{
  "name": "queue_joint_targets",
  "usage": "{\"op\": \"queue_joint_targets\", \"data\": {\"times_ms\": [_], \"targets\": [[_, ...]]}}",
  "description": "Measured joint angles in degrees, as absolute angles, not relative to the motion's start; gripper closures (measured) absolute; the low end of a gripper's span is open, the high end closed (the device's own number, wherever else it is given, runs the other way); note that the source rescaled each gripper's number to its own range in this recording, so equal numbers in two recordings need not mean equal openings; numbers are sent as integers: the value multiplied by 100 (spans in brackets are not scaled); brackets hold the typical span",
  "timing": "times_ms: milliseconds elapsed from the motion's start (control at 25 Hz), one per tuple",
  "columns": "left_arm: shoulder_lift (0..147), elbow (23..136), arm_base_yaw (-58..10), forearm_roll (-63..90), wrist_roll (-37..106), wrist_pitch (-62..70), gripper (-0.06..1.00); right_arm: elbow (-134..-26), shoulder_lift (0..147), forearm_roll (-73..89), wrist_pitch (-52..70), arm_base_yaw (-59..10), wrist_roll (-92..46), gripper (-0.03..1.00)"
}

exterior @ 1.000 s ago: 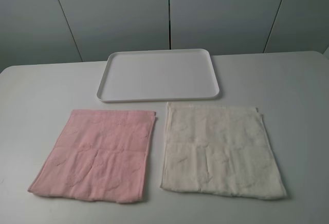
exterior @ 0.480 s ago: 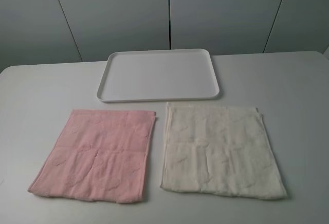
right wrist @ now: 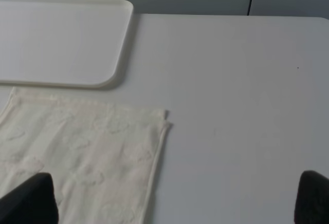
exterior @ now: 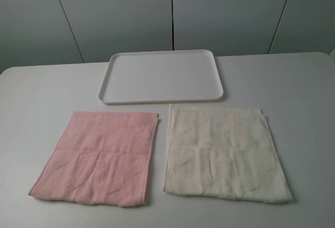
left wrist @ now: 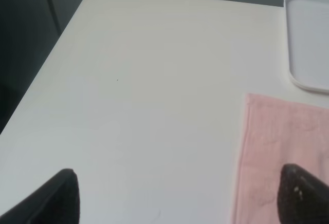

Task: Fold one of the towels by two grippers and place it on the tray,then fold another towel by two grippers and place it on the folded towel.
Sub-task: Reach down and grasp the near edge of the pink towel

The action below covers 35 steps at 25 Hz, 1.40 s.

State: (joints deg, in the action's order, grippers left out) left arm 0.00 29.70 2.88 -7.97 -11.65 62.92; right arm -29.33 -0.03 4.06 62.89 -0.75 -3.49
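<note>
Nearest to me, both tools are spread to the full and grip nothing: the left tool (left wrist: 180, 201) hangs above the table (left wrist: 144, 90) at the outer edge of the pink towel (left wrist: 282, 147), and the right tool (right wrist: 169, 201) above the outer edge of the cream towel (right wrist: 87, 152), I suppose to take one side each. Both towels lie flat side by side with a narrow gap, so the first fold is not yet begun. Beyond them the white tray (exterior: 162, 76) sits bare near their far edges, which should keep the carry short.
</note>
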Motion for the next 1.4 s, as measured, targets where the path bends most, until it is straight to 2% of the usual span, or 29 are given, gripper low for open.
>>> {"op": "queue_joint_targets", "data": {"times_ms": [840, 1000, 1160, 1400], "targets": [[0, 2970, 288, -540, -1165, 6269, -5, -2933, -3, 559, 6286, -75, -349, -3], [39, 2970, 288, -185, -627, 6187, -5, -2933, -3, 577, 6286, -75, -518, -3], [808, 3188, 288, -67, -71, 6069, -5, -3042, 382, 492, 6236, -75, -1064, -3], [2785, 4142, 288, -67, 816, 5364, -5, -3500, 2080, 730, 5169, -75, -1779, -3]]}}
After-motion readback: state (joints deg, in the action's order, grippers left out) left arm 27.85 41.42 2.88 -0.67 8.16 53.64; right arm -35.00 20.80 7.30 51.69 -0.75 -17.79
